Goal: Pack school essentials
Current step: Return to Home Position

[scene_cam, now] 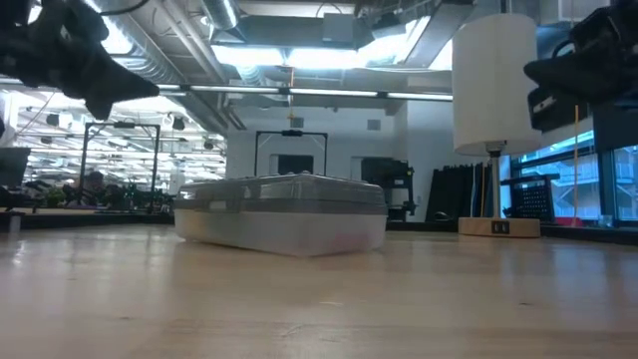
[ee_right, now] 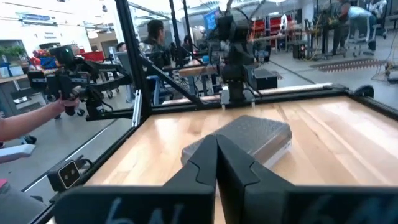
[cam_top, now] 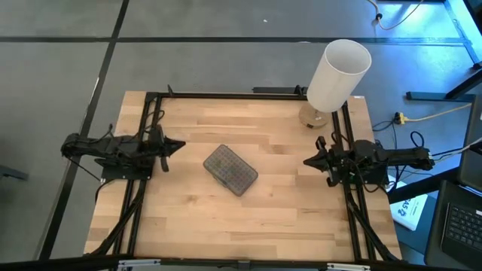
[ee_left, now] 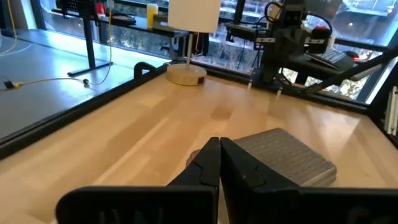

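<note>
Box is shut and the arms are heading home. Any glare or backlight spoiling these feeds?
High view: even light, no glare on the table; box, left hand and right hand all show plainly. Low view: ceiling lights and windows behind backlight the box, and both hands are dark silhouettes. Left wrist view: bright windows behind the lamp, but the box lid is well lit.

A light wooden table (cam_top: 286, 150) is seen filling the middle of the high view, edged by a black metal frame (cam_top: 226, 94). Near its centre a closed rectangular case (cam_top: 230, 169) with a grey dimpled lid is laid flat, turned at an angle. At the upper right corner a tall white cylinder (cam_top: 338, 75) is stood on a round wooden base (cam_top: 311, 117).
</note>
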You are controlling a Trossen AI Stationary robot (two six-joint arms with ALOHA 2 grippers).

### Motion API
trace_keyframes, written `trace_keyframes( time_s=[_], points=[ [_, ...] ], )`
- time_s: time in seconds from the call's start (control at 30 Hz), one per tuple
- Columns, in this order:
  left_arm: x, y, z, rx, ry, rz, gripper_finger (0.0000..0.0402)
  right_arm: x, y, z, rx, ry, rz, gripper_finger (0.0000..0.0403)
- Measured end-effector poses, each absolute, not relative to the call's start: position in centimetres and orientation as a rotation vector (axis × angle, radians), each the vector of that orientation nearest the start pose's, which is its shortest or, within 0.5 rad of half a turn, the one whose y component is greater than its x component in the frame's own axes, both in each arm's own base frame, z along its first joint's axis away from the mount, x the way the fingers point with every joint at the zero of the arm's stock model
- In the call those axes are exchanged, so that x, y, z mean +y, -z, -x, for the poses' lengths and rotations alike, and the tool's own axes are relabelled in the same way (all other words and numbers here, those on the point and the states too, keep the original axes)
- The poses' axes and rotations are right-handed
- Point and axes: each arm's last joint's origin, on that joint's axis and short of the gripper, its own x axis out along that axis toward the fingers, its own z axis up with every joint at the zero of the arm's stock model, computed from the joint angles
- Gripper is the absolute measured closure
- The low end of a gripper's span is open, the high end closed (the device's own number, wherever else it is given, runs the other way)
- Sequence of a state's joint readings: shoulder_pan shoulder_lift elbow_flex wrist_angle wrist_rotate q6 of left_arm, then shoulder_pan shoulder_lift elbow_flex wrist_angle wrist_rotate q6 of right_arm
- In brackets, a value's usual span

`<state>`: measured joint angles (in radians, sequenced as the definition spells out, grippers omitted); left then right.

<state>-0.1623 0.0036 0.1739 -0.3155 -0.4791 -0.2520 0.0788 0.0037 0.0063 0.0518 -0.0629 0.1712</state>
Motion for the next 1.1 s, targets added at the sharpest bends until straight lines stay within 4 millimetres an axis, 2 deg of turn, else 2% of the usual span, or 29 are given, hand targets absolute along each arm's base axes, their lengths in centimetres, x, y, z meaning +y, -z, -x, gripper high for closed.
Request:
trace_keyframes(
  time_s=[0.23,0.7,1.1],
  points=[
    [-0.1,-17.0,-8.7,0.135,-0.337,0.191,0.0401,1.0,-17.1,-9.7,-0.054,-0.181,-0.114,0.0397],
    [-0.1,-17.0,-8.8,0.127,-0.336,0.193,0.04,1.0,-16.9,-9.7,-0.033,-0.178,-0.049,0.0397],
    [-0.1,-17.0,-8.8,0.128,-0.337,0.193,0.0375,1.0,-16.9,-9.7,-0.033,-0.178,-0.045,0.0397]
  ],
)
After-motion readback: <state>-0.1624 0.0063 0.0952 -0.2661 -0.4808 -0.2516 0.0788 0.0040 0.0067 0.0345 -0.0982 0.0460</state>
